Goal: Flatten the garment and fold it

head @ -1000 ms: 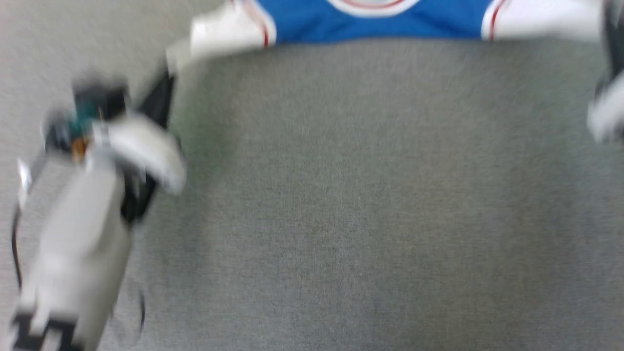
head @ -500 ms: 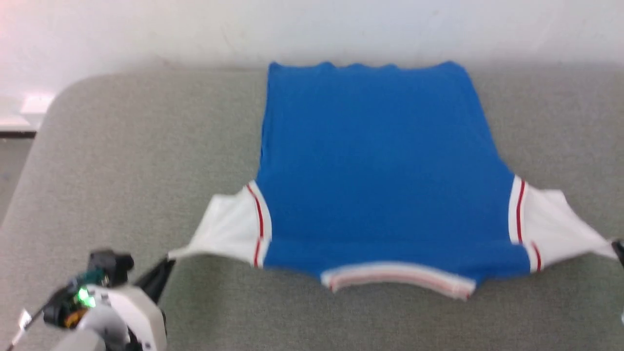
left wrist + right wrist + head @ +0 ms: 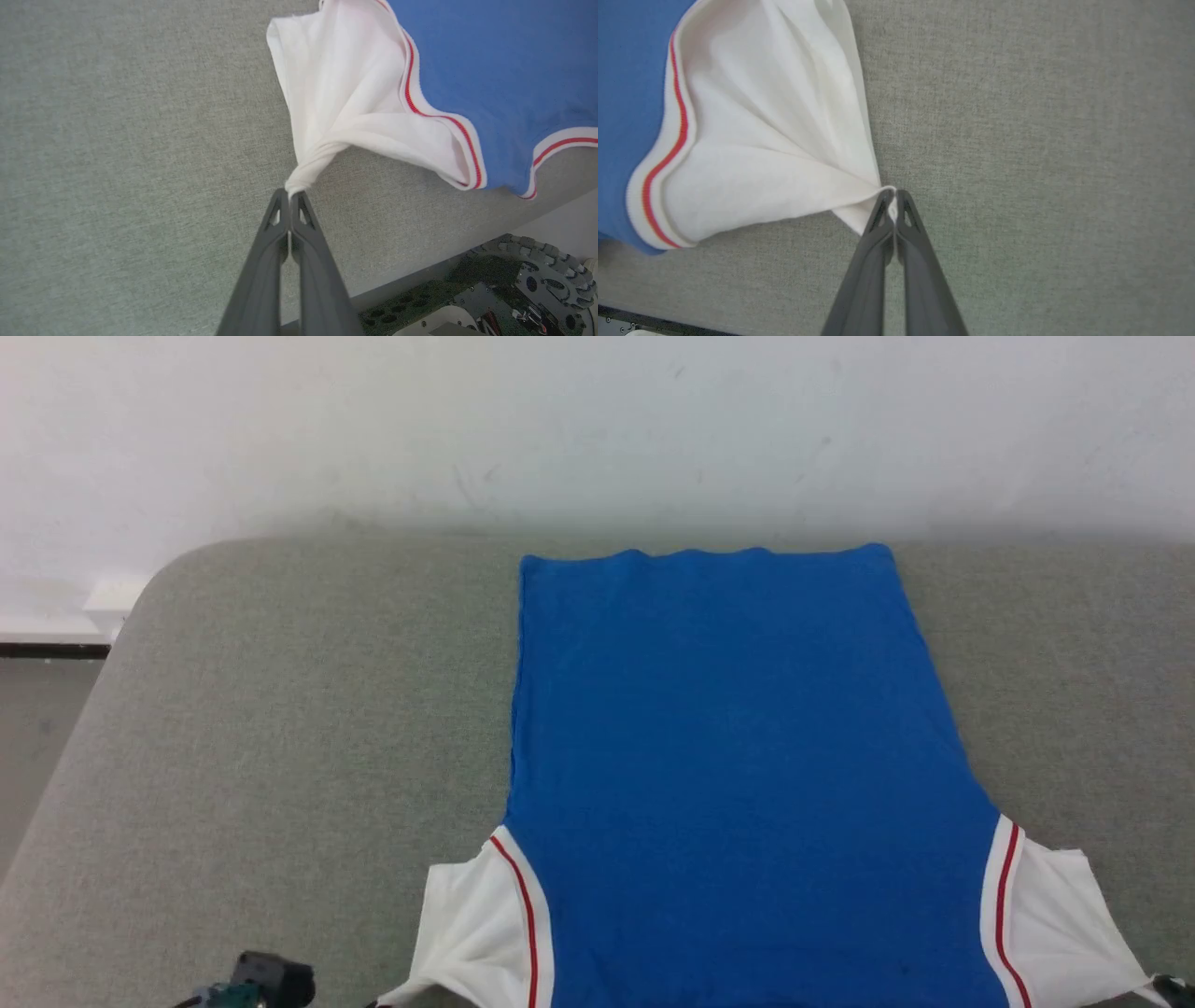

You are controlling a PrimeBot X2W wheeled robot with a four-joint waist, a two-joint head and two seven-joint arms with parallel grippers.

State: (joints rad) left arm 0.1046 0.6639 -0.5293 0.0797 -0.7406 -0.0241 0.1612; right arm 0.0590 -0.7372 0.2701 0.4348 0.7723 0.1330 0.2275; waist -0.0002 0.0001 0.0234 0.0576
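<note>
Mostly smooth, the royal-blue jersey shirt (image 3: 738, 756) lies spread on the bench (image 3: 280, 709), a pad covered in grey woven fabric with a rounded far-left corner. The shirt's straight hem, slightly wavy, points toward the far edge by the white wall (image 3: 560, 429), and its shoulders reach toward the near edge. The blue panel is a fine matte knit with no print showing on the upward face. Each white sleeve joins it along a white band with a thin red stripe.

The left gripper (image 3: 290, 195) has its dark, tapered fingers pressed together on the tip of the left sleeve (image 3: 345, 93), whose thin cloth is gathered into a twisted cone. The right gripper (image 3: 893, 196) is likewise pinched closed on the corner of the right sleeve (image 3: 770, 140), which fans out in soft radiating pleats. A red-and-white ribbed collar band (image 3: 565, 142) curves close to the bench's near edge.
</note>
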